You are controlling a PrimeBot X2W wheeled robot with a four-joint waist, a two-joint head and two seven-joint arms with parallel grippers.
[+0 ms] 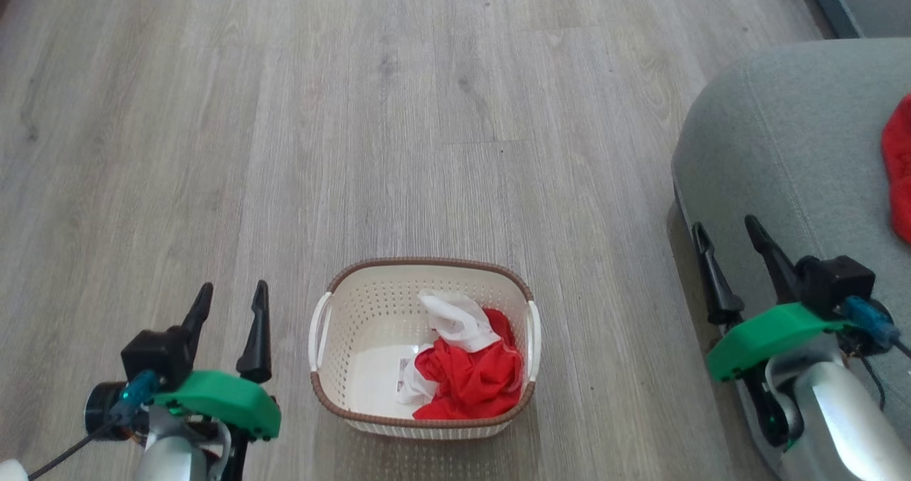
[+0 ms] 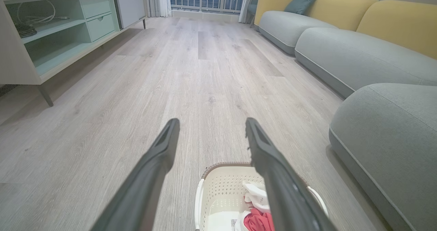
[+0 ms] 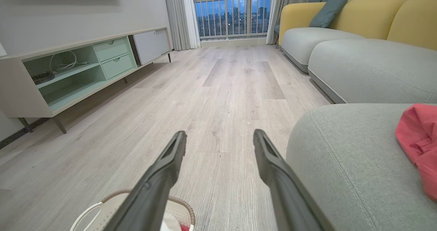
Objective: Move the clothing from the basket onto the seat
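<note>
The cream basket [image 1: 370, 303] with a brown rim stands on the floor in front of me. Inside it lies the clothing: a crumpled red garment [image 1: 473, 378] with a white piece [image 1: 459, 321] on top. Another red garment [image 1: 898, 168] rests on the grey-green seat [image 1: 790, 139] at the right. My left gripper [image 1: 229, 302] hangs open and empty to the left of the basket. My right gripper [image 1: 727, 232] is open and empty over the seat's front corner. The left wrist view shows the basket [image 2: 218, 196] low between the fingers; the right wrist view shows the seat [image 3: 341, 162] and red garment [image 3: 418, 138].
Pale wood floor [image 1: 427, 111] stretches ahead. A long low cabinet [image 3: 71, 70] stands along the left wall. More grey cushions with yellow backs [image 3: 368, 43] line the right side. A balcony door [image 3: 232, 15] is at the far end.
</note>
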